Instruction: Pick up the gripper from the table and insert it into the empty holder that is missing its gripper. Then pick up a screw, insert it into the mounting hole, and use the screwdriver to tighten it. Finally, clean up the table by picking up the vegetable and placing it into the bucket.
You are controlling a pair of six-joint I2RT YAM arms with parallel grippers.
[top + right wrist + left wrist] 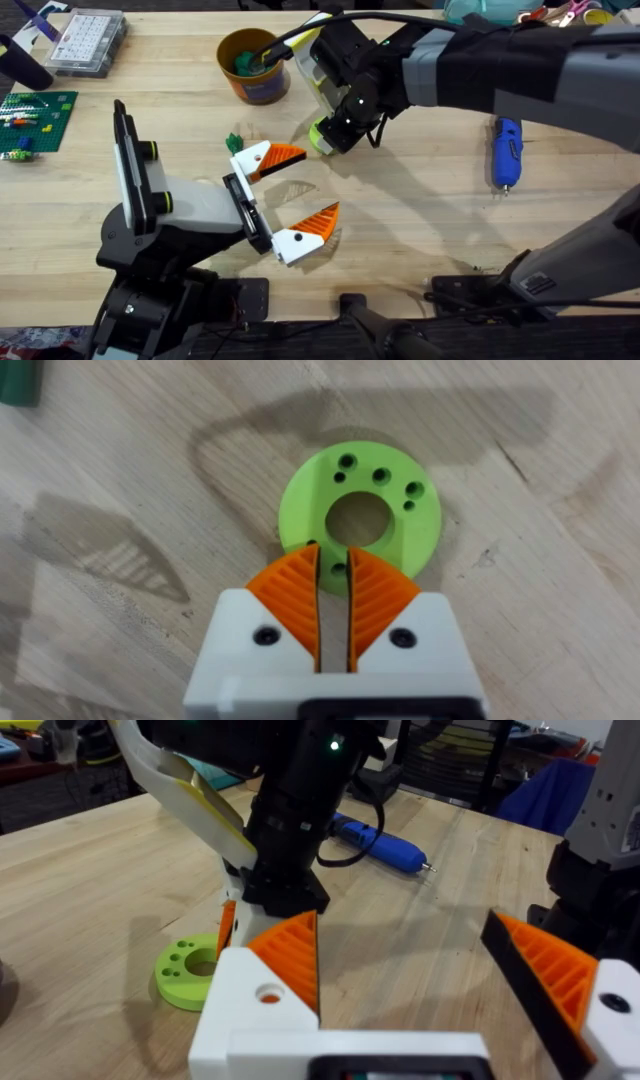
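Overhead: your left gripper (292,190) is held well above the wood table (420,220), white wedge fingers w/ orange ribbed pads spread wide, nothing between them. Right arm reaches across from the right; its gripper (325,135) is mostly hidden under its own dark wrist, beside a lime-green piece. Blue pen-shaped screwdriver (507,152) lies well apart to the right. Yellow-orange bucket (254,66) w/ purple band sits at the far side, something green inside, partly covered by a cable.

Left wrist: you see the pads (290,955) apart, the flat green disc (190,970) w/ holes on the table, right arm's black wrist above it, screwdriver (385,842) beyond.

Right wrist: right gripper (333,600) pads nearly touching, thin slit left, gripping nothing, tips over the disc's (400,525) near rim. Disc is round, matte, big centre hole, small holes around.
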